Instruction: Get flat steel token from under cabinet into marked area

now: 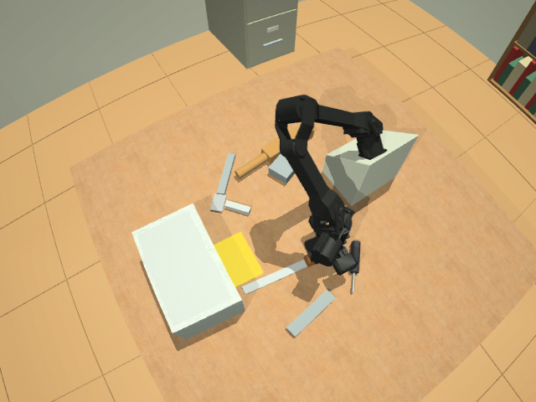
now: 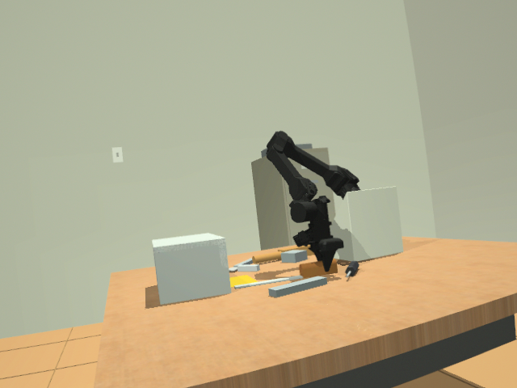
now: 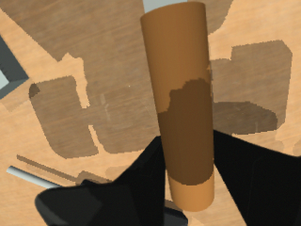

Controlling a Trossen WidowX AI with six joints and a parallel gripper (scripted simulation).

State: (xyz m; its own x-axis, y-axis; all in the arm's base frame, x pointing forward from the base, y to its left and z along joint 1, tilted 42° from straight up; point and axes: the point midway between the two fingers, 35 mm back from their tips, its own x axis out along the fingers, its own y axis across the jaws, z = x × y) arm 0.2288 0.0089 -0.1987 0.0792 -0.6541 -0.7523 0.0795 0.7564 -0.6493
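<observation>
The pale cabinet (image 1: 182, 268) (image 2: 191, 271) stands at the left, with the yellow marked area (image 1: 238, 260) (image 2: 241, 280) against its front. The steel token is not visible. A long tool with a flat metal blade (image 1: 276, 277) (image 2: 262, 283) and a thick brown handle (image 1: 308, 260) (image 2: 308, 269) (image 3: 181, 61) lies on the table. Its blade tip is just outside the yellow area's near corner, close to the cabinet. My gripper (image 2: 327, 267) (image 3: 183, 137) points down and is shut on the handle near its rear end, one finger on each side.
A grey bar (image 1: 310, 313) (image 2: 297, 286) lies beside the blade. A black screwdriver (image 1: 354, 255) (image 2: 352, 267) lies close beyond my gripper. A wooden-handled tool (image 1: 250, 165), a grey block (image 1: 281, 169) and an angled metal piece (image 1: 225, 172) lie farther back. A large pale block (image 1: 380, 172) (image 2: 376, 225) stands right.
</observation>
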